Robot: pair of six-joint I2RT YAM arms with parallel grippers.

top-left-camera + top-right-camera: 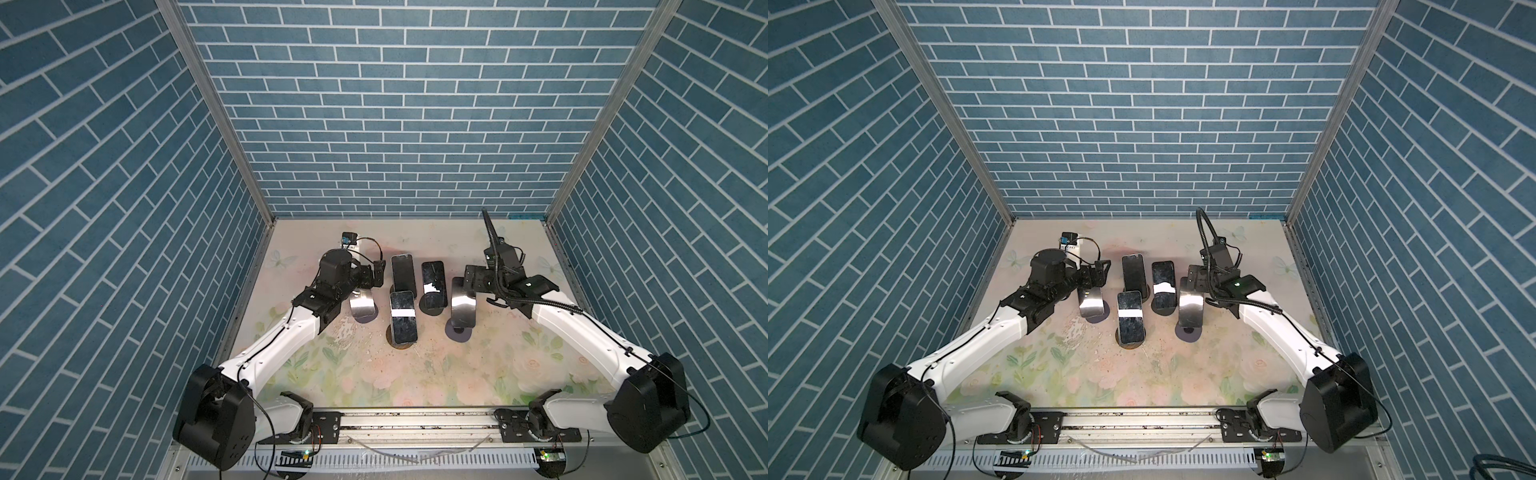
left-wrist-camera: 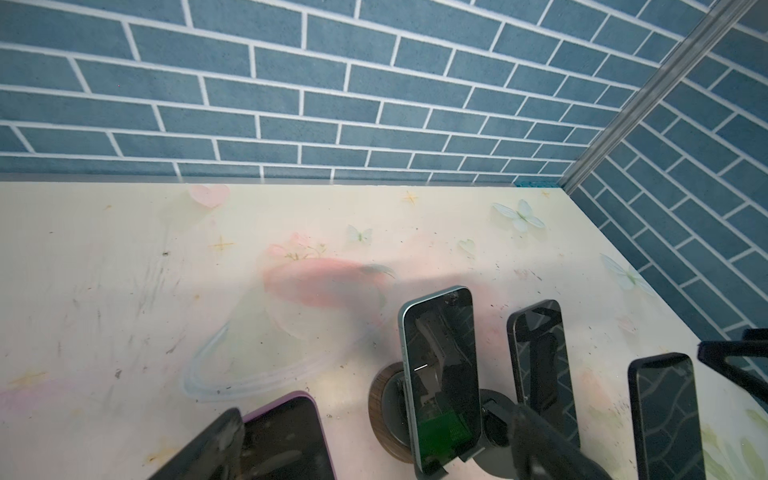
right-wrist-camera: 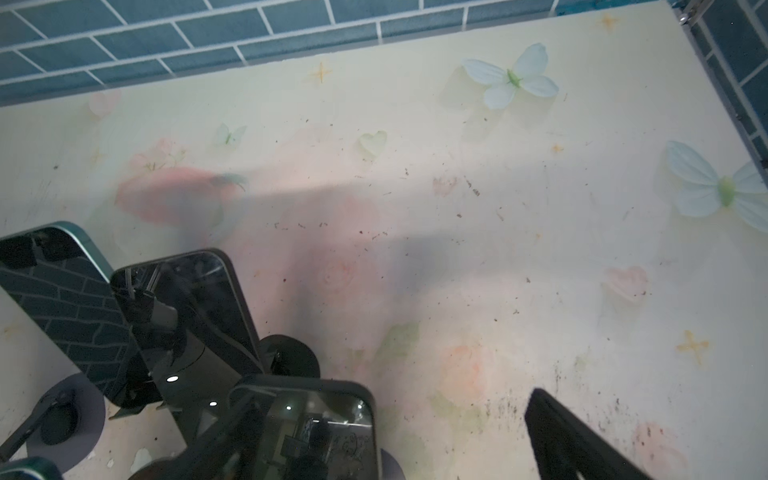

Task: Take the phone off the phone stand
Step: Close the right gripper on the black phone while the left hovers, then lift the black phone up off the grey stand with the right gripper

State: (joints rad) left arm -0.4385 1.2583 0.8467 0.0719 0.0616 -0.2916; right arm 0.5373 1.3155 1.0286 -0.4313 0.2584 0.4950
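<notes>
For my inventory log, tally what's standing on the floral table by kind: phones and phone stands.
Dark-screened smartphones: 5
Round-based phone stands: 5
Total: 10

1. Blue brick-pattern walls on three sides, aluminium corner posts.
2. Floral tabletop: butterfly prints, scuffed, dark specks all over.
3. Teal strip at the back right corner.
4. Front edge: aluminium rail, white slotted cable duct below.

No writing is legible; the white label is too tiny to read.
</notes>
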